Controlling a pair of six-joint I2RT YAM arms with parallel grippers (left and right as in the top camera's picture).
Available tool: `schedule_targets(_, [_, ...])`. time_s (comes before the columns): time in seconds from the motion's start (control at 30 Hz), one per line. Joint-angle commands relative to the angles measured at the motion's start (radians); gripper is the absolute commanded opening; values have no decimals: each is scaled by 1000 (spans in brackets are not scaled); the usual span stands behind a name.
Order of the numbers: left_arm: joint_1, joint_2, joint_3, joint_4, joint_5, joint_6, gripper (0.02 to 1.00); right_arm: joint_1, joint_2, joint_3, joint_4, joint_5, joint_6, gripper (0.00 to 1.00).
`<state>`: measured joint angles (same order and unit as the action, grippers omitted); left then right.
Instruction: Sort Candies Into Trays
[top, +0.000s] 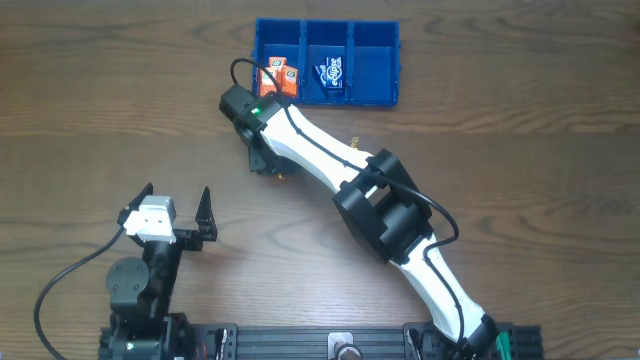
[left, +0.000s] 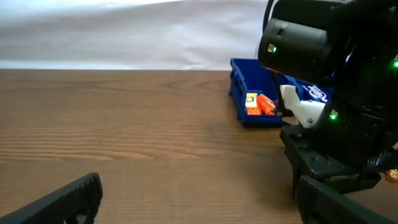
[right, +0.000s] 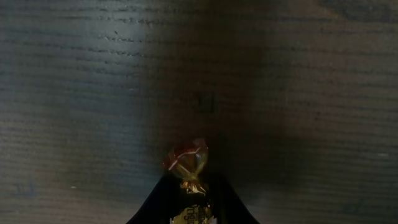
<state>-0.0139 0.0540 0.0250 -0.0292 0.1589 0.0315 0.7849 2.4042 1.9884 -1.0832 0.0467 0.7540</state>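
Near the brown wooden desk's (top: 90, 110) front edge, toward its left corner, the left gripper (top: 177, 198) hangs with its two black fingers spread wide apart and nothing between them. Farther in, around the middle of the desk, the white-and-black right arm (top: 330, 165) reaches diagonally from the front right; its right gripper (top: 266, 163) is clamped on a small candy in a crinkled gold-and-red foil wrapper (right: 186, 163) above bare wood, short of the tray's front left corner. Whether the candy touches the desk cannot be told. At the far edge stands a blue plastic tray with three compartments (top: 390, 62): orange-wrapped candies (top: 278, 80) lie in its left compartment, and two blue-and-white wrapped candies lie in the middle one.
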Motion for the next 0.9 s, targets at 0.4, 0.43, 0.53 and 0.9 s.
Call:
schedule_targets(0.4, [0,-6,-20,-34,18,14,998,-203,-223,326,-137,298,-222,36])
schedule_targets(0.43, [0,-6,-20,-34,18,14,998,-235,-223,356,-130,303,-246,36])
schedule_targets(0.53, [0,-6,-20,-34,18,14,998,-305,-222,367,-76,305,-294,36])
schedule_targets(0.9, [0,-6,-20,-34,18,14,998,-409,-41,367,-40,303,-286,36])
